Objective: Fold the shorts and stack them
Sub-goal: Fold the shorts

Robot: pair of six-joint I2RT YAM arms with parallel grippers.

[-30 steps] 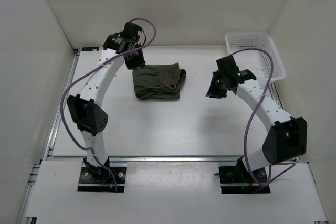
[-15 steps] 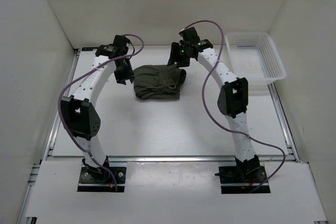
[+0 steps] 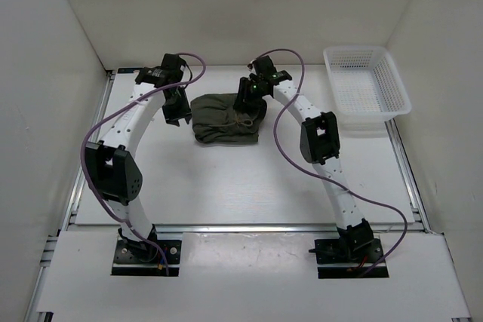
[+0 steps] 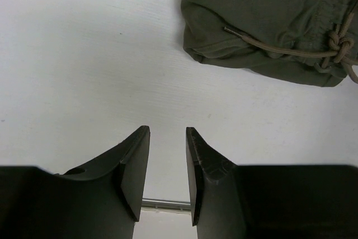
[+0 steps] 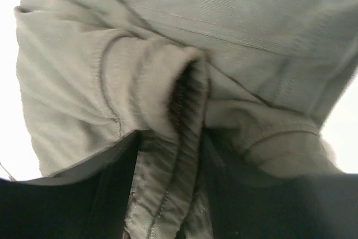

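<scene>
White table [image 3: 226, 186]: dark olive-green soft fabric shorts [image 3: 223, 120] lie roughly folded, far centre. Right gripper [image 5: 170, 183] apparently pinches far-edge fold; left gripper [image 4: 168, 166] slightly parted, empty. Tidying, stacking left to do.

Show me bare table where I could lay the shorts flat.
Largest bare patch: table between the shorts and its near edge. Smaller strip between right arm and basket. Crowded around the shorts: left gripper beside, right gripper on them.
</scene>
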